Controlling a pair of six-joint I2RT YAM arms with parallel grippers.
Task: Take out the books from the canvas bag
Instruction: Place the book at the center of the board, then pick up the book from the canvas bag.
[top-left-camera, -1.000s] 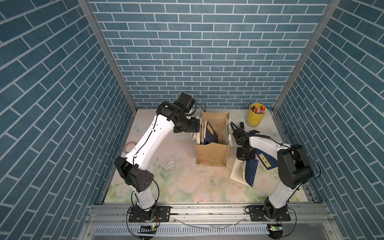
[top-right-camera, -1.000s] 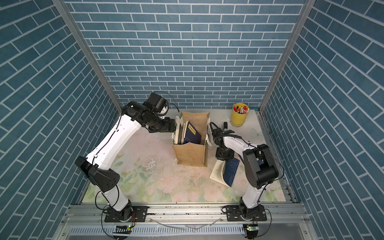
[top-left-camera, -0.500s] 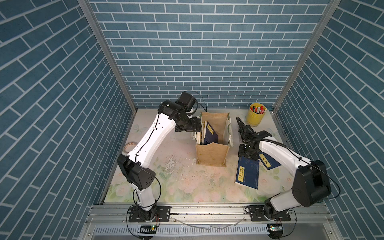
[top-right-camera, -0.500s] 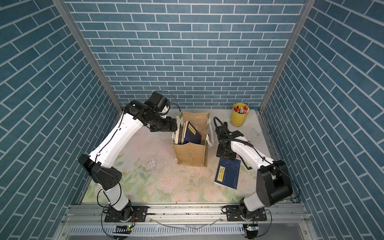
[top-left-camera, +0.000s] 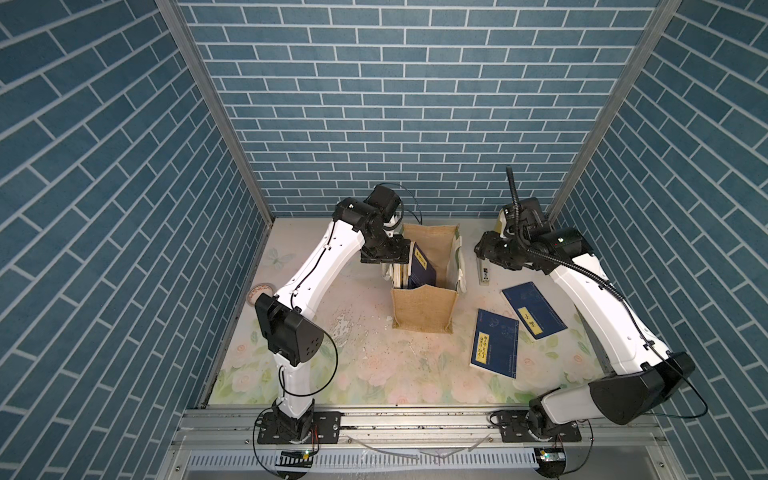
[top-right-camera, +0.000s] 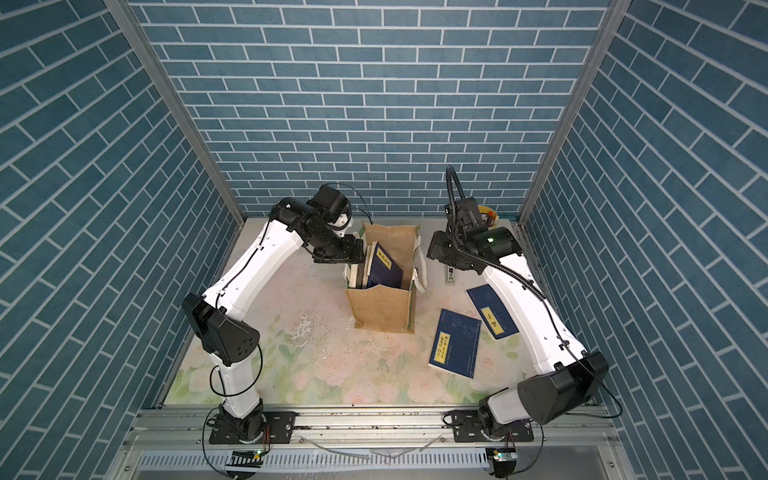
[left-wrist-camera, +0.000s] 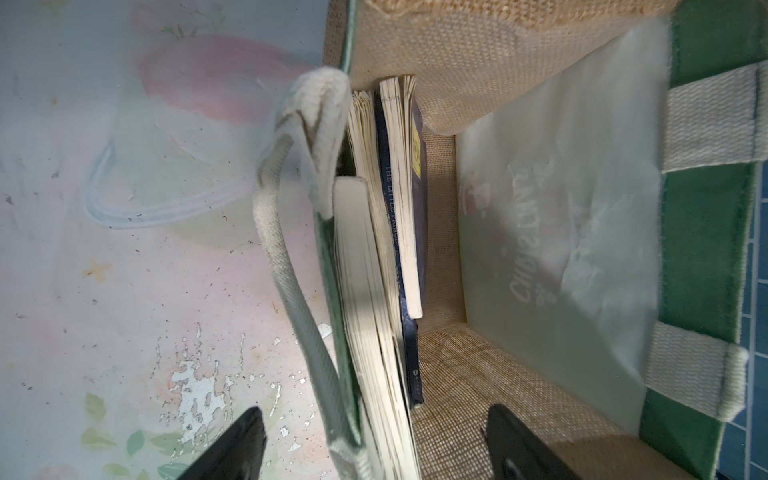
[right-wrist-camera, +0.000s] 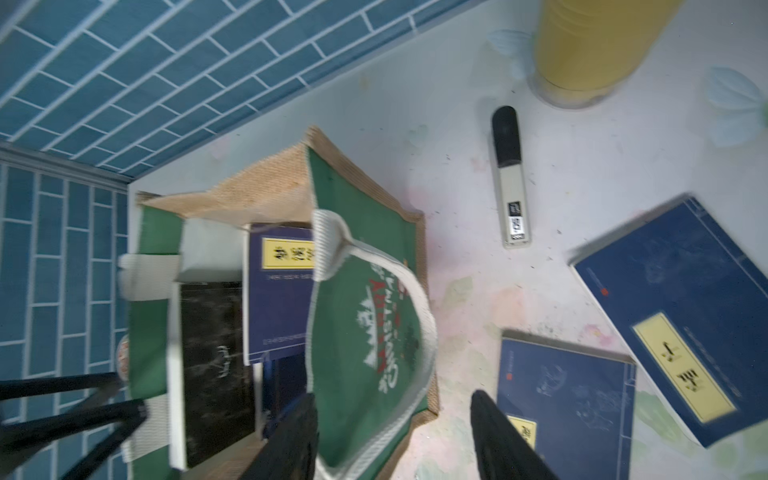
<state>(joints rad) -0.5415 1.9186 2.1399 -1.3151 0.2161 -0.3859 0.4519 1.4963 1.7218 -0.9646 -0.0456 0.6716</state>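
The canvas bag (top-left-camera: 424, 309) (top-right-camera: 380, 309) stands upright mid-table. Inside it, books lean against its left wall: a dark blue one with a yellow strip (top-left-camera: 422, 268) (right-wrist-camera: 278, 291), a black one (right-wrist-camera: 212, 353), and page edges (left-wrist-camera: 374, 270). Two dark blue books lie flat on the right, one nearer (top-left-camera: 494, 349) (top-right-camera: 455, 349) and one farther (top-left-camera: 534, 305) (top-right-camera: 492, 311). My left gripper (top-left-camera: 399, 259) (left-wrist-camera: 372, 411) is open, one finger outside the bag's left wall and one inside. My right gripper (top-left-camera: 480, 249) (right-wrist-camera: 392, 405) hovers open by the bag's right green panel, holding nothing.
A black-and-white marker (top-left-camera: 484, 272) (right-wrist-camera: 511, 178) lies just right of the bag. The yellow pen cup (top-right-camera: 488, 214) (right-wrist-camera: 590, 45) stands at the back right, partly behind my right arm. A small round dish (top-left-camera: 262, 293) sits at the table's left edge.
My right gripper opened and let go of a dark blue book, which now lies flat on the table. It then rose and moved back beside the bag. My left gripper stayed at the bag's left wall.
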